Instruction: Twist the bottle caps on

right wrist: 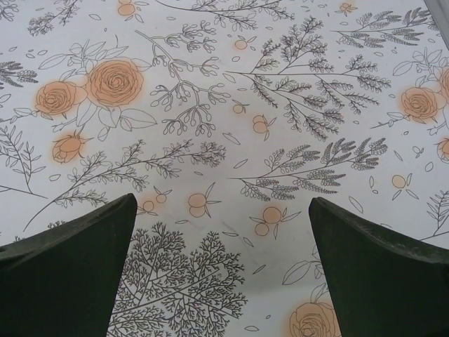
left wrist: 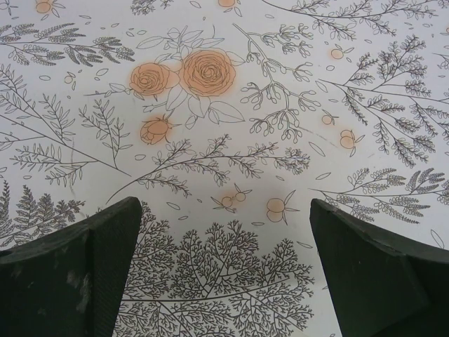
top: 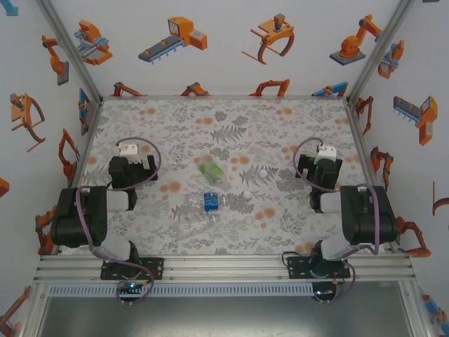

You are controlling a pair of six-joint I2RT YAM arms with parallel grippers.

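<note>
The left gripper (left wrist: 223,210) and right gripper (right wrist: 221,207) are held wide open, empty. The bottles (top: 210,200) are seen lying flat, so one could be rolled away if nudged off-centre.

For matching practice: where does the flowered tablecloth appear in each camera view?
Top: tablecloth spreads across the middle, under the bottles.
Left wrist: above and between the fingers of the left gripper.
Right wrist: above and between the fingers of the right gripper.
Shared landmark: its orange roses.
</note>
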